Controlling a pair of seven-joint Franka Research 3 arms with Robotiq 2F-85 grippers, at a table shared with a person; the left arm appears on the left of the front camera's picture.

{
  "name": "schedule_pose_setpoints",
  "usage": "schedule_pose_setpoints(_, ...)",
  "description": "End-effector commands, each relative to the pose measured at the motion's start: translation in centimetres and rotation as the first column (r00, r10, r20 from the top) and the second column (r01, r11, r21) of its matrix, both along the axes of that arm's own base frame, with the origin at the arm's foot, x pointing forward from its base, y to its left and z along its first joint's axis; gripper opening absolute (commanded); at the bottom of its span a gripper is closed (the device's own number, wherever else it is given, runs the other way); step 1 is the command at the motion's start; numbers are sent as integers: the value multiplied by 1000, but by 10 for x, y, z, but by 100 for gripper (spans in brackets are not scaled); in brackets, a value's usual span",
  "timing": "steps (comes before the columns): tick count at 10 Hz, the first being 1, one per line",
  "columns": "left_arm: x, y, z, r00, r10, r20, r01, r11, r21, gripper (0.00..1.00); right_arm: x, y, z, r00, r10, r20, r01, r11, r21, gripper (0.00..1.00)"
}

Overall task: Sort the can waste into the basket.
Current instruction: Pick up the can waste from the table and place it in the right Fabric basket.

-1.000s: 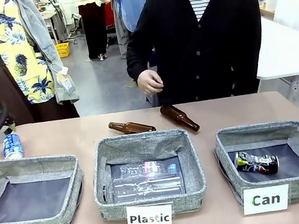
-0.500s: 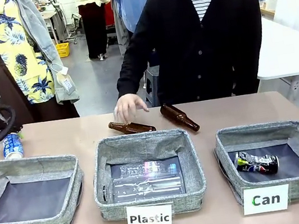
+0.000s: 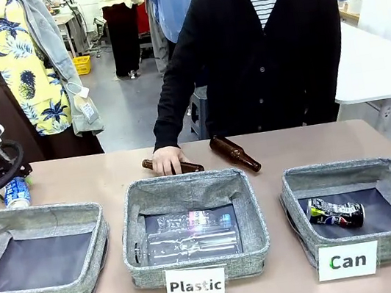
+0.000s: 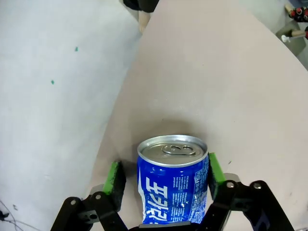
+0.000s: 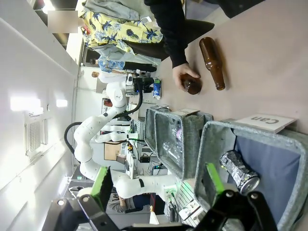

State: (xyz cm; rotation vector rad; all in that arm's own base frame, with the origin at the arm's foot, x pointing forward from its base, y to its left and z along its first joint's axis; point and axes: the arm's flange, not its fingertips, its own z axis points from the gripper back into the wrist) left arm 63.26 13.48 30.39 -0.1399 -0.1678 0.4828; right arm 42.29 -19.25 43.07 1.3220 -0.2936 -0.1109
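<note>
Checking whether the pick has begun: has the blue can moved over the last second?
No. The blue can stands where it was, just behind the Bottle basket's far rim; the left gripper now straddles it, closing.

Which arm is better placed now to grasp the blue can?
Left. The left gripper is closing and straddles the blue can. The right gripper hangs open by the Can basket, across the table.
</note>
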Motion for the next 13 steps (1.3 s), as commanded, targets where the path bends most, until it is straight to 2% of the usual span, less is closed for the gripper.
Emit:
schedule_pose_setpoints(1, 3, -2, 3, 999, -27, -18, 26, 1000, -14, 0, 0, -3, 3, 1000, 12, 16, -12, 1000, 0, 100)
schedule_pose_setpoints(2, 0, -2, 4, 999, -30, -13, 30, 999, -14, 39, 0, -3, 3, 1000, 12, 16, -12, 1000, 0, 100)
schedule_pose_setpoints(3, -1, -1, 6, 999, -32, -6, 32, 999, -14, 0, 0, -3, 3, 1000, 12, 16, -12, 1000, 0, 100)
schedule_pose_setpoints(7, -8, 2, 10, 998, -58, -3, 58, 998, -23, 0, 0, -3, 3, 1000, 12, 16, -12, 1000, 0, 100)
schedule_pose_setpoints(8, -16, 4, 20, 997, -74, 11, 74, 997, -35, 0, 0, -3, 3, 1000, 12, 16, -12, 1000, 0, 100)
schedule_pose_setpoints(9, -38, 3, 46, 984, -172, 56, 175, 982, -65, 0, 0, -3, 3, 1000, 12, 16, -12, 1000, 0, 100)
schedule_pose_setpoints(10, -71, 4, 86, 951, -264, 159, 276, 959, -60, 0, 0, -3, 3, 1000, 12, 16, -12, 1000, 0, 100)
schedule_pose_setpoints(11, -112, 5, 129, 895, -350, 278, 368, 930, -14, 0, 0, -3, 3, 1000, 12, 16, -12, 1000, 0, 100)
schedule_pose_setpoints(13, -172, 6, 175, 766, -504, 399, 515, 852, 89, 0, 0, -3, 3, 1000, 12, 16, -12, 1000, 0, 100)
